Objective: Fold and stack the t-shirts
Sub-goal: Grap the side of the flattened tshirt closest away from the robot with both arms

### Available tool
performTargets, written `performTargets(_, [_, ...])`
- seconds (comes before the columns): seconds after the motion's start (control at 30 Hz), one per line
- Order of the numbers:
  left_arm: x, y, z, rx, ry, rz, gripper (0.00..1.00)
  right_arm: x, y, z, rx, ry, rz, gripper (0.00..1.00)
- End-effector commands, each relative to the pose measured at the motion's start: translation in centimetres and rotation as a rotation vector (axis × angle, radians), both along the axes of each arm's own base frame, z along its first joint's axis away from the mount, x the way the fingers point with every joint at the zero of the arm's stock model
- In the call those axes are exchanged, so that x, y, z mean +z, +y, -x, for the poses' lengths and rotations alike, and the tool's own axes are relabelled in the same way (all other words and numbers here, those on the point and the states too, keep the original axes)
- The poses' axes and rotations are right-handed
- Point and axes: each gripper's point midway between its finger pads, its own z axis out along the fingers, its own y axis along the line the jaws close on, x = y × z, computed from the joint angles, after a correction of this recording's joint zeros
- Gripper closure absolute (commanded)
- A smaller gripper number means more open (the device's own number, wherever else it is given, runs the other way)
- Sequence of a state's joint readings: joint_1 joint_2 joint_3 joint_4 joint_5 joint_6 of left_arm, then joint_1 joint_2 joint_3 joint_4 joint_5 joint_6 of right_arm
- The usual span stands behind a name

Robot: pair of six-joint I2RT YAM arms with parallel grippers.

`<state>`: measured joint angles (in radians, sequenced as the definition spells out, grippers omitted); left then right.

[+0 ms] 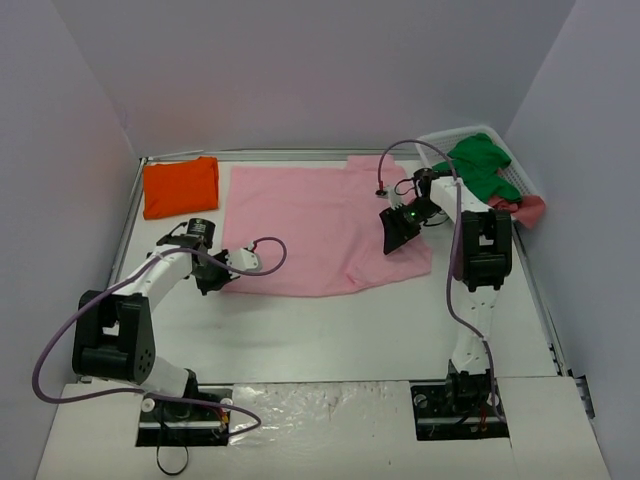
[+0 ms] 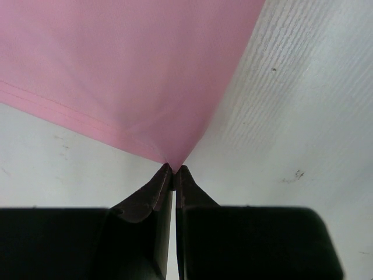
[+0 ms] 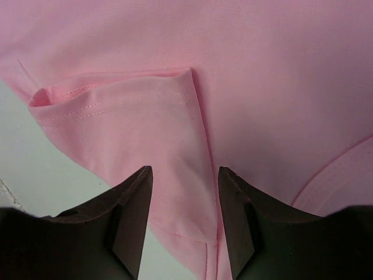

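Corner of pink t-shirt [image 1: 320, 225] pinched by left gripper [image 2: 173, 170] | right gripper [image 3: 185, 172] part open, sleeve between fingers [image 3: 131, 216]

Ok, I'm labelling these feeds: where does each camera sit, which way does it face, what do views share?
Top external: above and behind, looking down on the table; left arm, right arm, pink t-shirt, orange t-shirt.
Left wrist: on the left arm, looking along the left gripper, shut on the pink t-shirt's corner.
Right wrist: looking down at its sleeve past the open right gripper.
Shared: all three show the pink t-shirt.
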<state>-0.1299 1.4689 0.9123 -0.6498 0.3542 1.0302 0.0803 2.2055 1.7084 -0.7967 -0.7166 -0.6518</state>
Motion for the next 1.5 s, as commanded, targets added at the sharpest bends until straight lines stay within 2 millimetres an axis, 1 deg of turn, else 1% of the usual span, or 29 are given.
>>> performTargets(0.0, [1.3,-0.5,0.5,0.014,-0.011,0.027,0.98,1.3,1.4,0.4,0.034,0.033,-0.032,0.55])
performTargets(0.03, [1.3,-0.5,0.6,0.015,-0.009,0.026,0.98,1.0,1.6,0.3,0.044,0.038,-0.034,0.55])
performTargets(0.07, [1.3,-0.6,0.7,0.014,-0.007,0.024,0.98,1.2,1.8,0.0,0.051,0.033,-0.039,0.55])
performTargets(0.13, [1.4,-0.5,0.7,0.018,-0.011,0.020,0.98,0.9,2.1,-0.2,0.059,0.040,-0.048,0.55])
performTargets(0.17, [1.4,-0.6,0.8,0.018,-0.010,0.019,0.98,1.2,2.4,-0.4,0.068,0.038,-0.054,0.55])
performTargets(0.2, [1.5,-0.6,0.8,0.020,-0.014,0.020,0.98,0.9,2.6,-0.3,0.077,0.050,-0.057,0.55])
performTargets(0.37, [1.5,-0.6,0.8,0.026,-0.013,0.019,0.98,0.3,3.8,0.1,0.121,0.062,-0.051,0.55])
performTargets(0.57, [1.5,-1.0,0.8,0.025,-0.012,0.020,0.98,-0.4,4.3,0.5,0.144,0.074,-0.032,0.55])
performTargets(0.63, [1.4,-1.1,0.9,0.021,-0.009,0.020,0.98,-0.5,4.3,0.4,0.145,0.074,-0.029,0.57])
performTargets(0.67, [1.4,-1.2,1.0,0.022,-0.006,0.022,0.98,-0.6,4.3,0.5,0.146,0.077,-0.030,0.65])
performTargets(0.73, [1.3,-1.3,1.0,0.019,-0.007,0.021,0.98,-0.8,4.3,0.5,0.147,0.081,-0.024,0.74])
performTargets(0.77, [1.2,-1.3,1.0,0.020,-0.003,0.019,0.98,-0.7,4.3,0.5,0.145,0.079,-0.021,0.87])
performTargets(0.8, [1.1,-1.3,1.0,0.020,-0.004,0.018,0.98,-0.8,4.3,0.5,0.143,0.082,-0.020,0.93])
performTargets(0.87, [1.1,-1.2,1.0,0.018,-0.005,0.015,0.98,-0.8,4.2,0.4,0.140,0.080,-0.013,1.00])
performTargets(0.93, [1.1,-1.1,0.9,0.022,-0.010,0.007,0.98,-0.8,4.0,0.4,0.136,0.081,-0.010,1.00])
performTargets(1.03, [1.1,-0.9,1.0,0.022,-0.016,-0.002,0.98,-0.4,3.6,0.6,0.129,0.076,0.000,1.00])
performTargets(1.07, [1.1,-0.8,1.0,0.024,-0.017,-0.006,0.98,0.3,3.5,0.6,0.127,0.064,-0.001,1.00])
performTargets(1.13, [1.1,-0.6,0.9,0.026,-0.022,-0.013,0.98,0.9,3.2,0.8,0.123,0.053,-0.002,1.00])
performTargets(1.17, [1.1,-0.4,0.9,0.028,-0.023,-0.023,0.98,1.7,3.0,1.1,0.125,0.037,-0.004,1.00])
performTargets(1.23, [1.1,-0.2,0.9,0.030,-0.028,-0.030,0.98,2.6,2.8,1.5,0.125,0.025,-0.007,1.00])
performTargets(1.27, [1.2,0.0,0.9,0.031,-0.033,-0.036,0.98,3.6,2.7,1.7,0.126,0.002,-0.009,1.00])
performTargets(1.3, [1.3,0.0,0.9,0.031,-0.036,-0.037,0.98,3.6,2.5,2.3,0.129,0.009,-0.004,1.00])
performTargets(1.33, [1.4,0.2,0.9,0.035,-0.037,-0.040,0.98,3.9,2.3,2.5,0.129,0.000,0.000,1.00])
performTargets(1.37, [1.5,0.3,0.9,0.033,-0.046,-0.041,0.98,4.8,2.1,2.7,0.125,-0.021,-0.001,1.00])
performTargets(1.4, [1.6,0.4,1.1,0.037,-0.044,-0.043,0.98,4.8,1.8,3.4,0.121,-0.004,0.001,1.00])
performTargets(1.43, [1.8,0.4,1.1,0.035,-0.053,-0.044,0.98,5.0,1.5,3.7,0.119,-0.009,0.004,1.00])
performTargets(1.47, [1.7,0.6,1.3,0.038,-0.049,-0.046,0.98,6.0,1.2,4.0,0.114,-0.033,0.004,1.00])
